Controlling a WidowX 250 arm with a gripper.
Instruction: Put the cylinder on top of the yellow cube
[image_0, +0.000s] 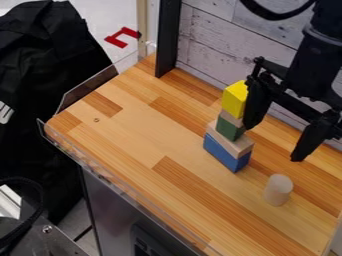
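Pale cylinder (278, 190) upright on the wooden tabletop (133, 130), gripper (274, 141) open above.
The cylinder stands on its flat end, long axis vertical, near the tower's blue block (225, 154) but apart from it; above that block come a light wooden block (240, 146), green block (228, 129), small wooden piece (230, 118) and yellow cube (234, 100). The black arm (317, 55) hangs from the upper right, its fingers pointing down and spread wide, one overlapping the cube's edge in view; contact there I cannot tell.
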